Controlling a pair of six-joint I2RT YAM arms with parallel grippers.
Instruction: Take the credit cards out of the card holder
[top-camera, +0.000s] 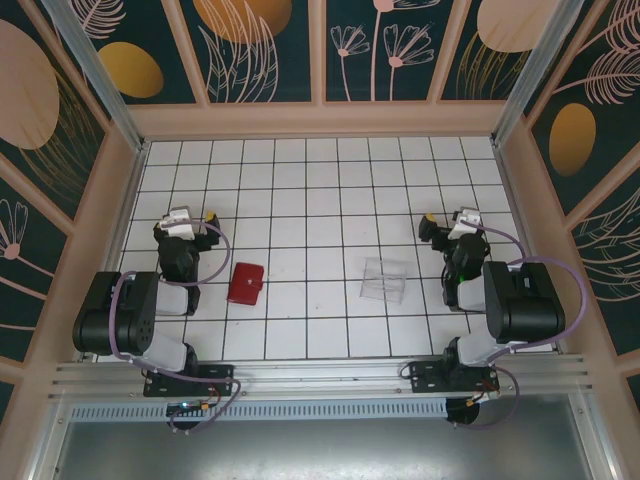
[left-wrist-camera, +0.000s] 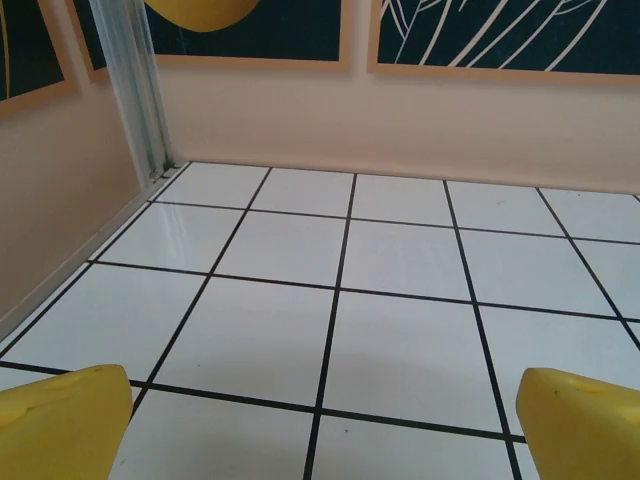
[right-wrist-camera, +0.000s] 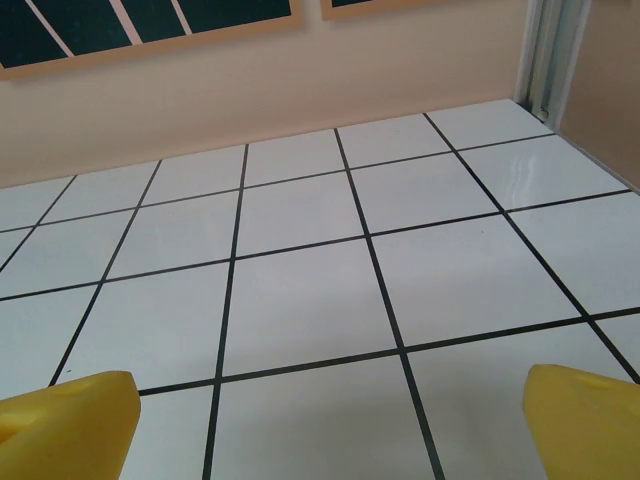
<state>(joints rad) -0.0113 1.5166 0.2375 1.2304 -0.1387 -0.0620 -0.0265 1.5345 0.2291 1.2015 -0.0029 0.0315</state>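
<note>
Firstly, left arm: base bolted at the near-left edge, elbow folded back toward the left wall, forearm reaching forward over the tiles.
Left gripper (top-camera: 190, 214): low over the table, aimed at the far wall; jaws spread as wide as they go and holding nothing. In its wrist view the two yellow fingertips (left-wrist-camera: 62, 428) sit at opposite bottom corners with bare tile between them.
Right arm: mirrors the left, with its base at the near-right edge, elbow folded out toward the right wall and forearm forward.
Right gripper (top-camera: 447, 218): low, pointing at the far wall; jaws fully apart and empty, with tile between the yellow tips in its wrist view.
Card holder (top-camera: 244, 283): red wallet, folded shut, flat on the table just right of the left arm's wrist and nearer the camera than the left gripper, touching neither.
Clear plastic box (top-camera: 383, 280): on the tiles left of the right arm, well apart from the wallet.
Table (top-camera: 320, 200): white tiles with black grid lines.
Edges: peach walls close the left, right and far sides; an aluminium post (left-wrist-camera: 135, 90) stands in the far-left corner and another (right-wrist-camera: 545, 50) in the far-right.
Open room: bare tile ahead of both grippers up to the far wall — and a wide bare strip between wallet and box.
</note>
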